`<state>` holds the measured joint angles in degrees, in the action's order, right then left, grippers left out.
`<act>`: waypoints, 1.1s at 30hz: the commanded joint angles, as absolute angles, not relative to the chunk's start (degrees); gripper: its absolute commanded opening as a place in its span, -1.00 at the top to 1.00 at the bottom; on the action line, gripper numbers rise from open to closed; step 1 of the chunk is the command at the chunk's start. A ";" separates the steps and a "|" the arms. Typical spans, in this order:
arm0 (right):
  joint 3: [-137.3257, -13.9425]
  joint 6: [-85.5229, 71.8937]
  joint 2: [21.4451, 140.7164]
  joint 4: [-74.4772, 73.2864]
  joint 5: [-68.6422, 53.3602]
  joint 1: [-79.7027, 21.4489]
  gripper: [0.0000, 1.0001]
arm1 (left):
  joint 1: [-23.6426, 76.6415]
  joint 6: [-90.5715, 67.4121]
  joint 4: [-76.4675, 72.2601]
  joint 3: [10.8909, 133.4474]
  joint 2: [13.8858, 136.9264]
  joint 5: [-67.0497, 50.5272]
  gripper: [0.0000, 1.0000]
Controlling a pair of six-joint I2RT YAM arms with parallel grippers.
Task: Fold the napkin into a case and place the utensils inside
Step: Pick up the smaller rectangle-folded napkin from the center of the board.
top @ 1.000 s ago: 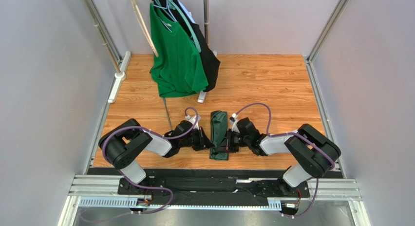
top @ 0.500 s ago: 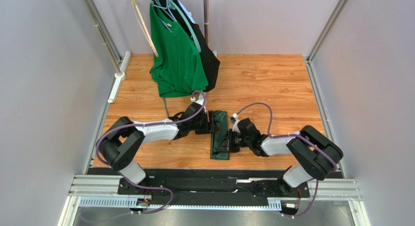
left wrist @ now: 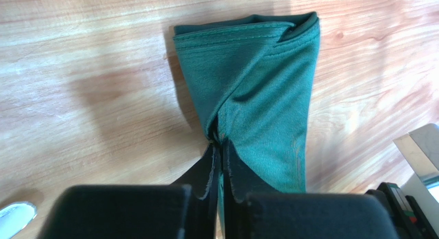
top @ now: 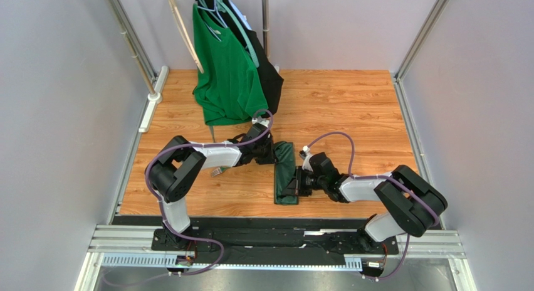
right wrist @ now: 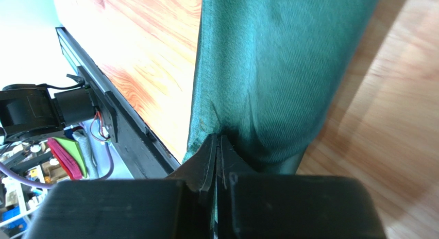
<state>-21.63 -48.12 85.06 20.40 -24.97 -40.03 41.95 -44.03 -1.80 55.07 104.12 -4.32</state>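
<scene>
The napkin [top: 287, 173] lies folded as a narrow, long dark green case on the wooden table, between the two arms. My left gripper [top: 273, 152] is shut on a pinch of cloth at its far left edge; the left wrist view shows the closed tips [left wrist: 218, 144] biting the napkin [left wrist: 257, 84]. My right gripper [top: 296, 185] is shut on the near right edge, with closed tips [right wrist: 216, 139] on the napkin [right wrist: 273, 58]. A small shiny silver piece [top: 216, 172], maybe a utensil, lies partly under the left forearm and shows in the left wrist view [left wrist: 15, 212]. No other utensils show.
A clothes rack stands at the back with a brighter green T-shirt [top: 227, 68] and a black garment [top: 271, 81]; its foot [top: 262, 123] rests just behind the napkin. A black rail [top: 276, 222] runs along the table's near edge. Metal frame posts stand at both sides.
My left gripper has moved from the napkin's near-middle left edge up to its far end. The napkin has shifted slightly right. The right gripper has kept its grip.
</scene>
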 commanded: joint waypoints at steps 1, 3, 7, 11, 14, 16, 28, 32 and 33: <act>-18.63 -43.07 81.40 11.52 -21.80 -38.33 1.00 | 41.22 -41.05 0.35 54.06 105.91 -3.78 1.00; -18.63 -41.76 78.59 8.10 -21.62 -36.49 1.00 | 41.22 -40.26 -2.80 52.39 104.16 -4.83 1.00; -21.70 -37.28 74.89 2.30 -23.72 -31.56 1.00 | 41.31 -42.27 -4.48 49.58 100.56 -6.15 1.00; -30.56 -34.72 73.30 -4.39 -24.70 -29.71 0.97 | 41.57 -43.77 -3.87 49.04 100.46 -6.06 0.82; -34.27 -36.38 75.93 -2.90 -25.57 -29.36 0.74 | 41.57 -43.24 -2.91 49.48 100.46 -5.54 0.42; -38.04 -37.35 79.69 -1.68 -25.58 -29.27 0.63 | 41.57 -43.24 -2.46 49.48 99.33 -5.45 -0.05; -46.57 -47.02 95.44 10.00 -22.67 -29.00 0.84 | 40.96 -36.13 12.73 58.52 93.51 4.39 0.23; -47.37 -49.04 98.17 12.57 -23.56 -29.00 1.00 | 40.78 -32.35 12.84 63.80 98.52 2.21 0.43; -47.55 -49.13 98.43 12.31 -22.86 -29.00 1.00 | 40.78 -31.73 12.83 65.20 99.92 1.07 0.46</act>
<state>-44.91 -46.19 97.51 6.76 -23.68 -29.32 41.10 -36.93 11.33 60.25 96.05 1.98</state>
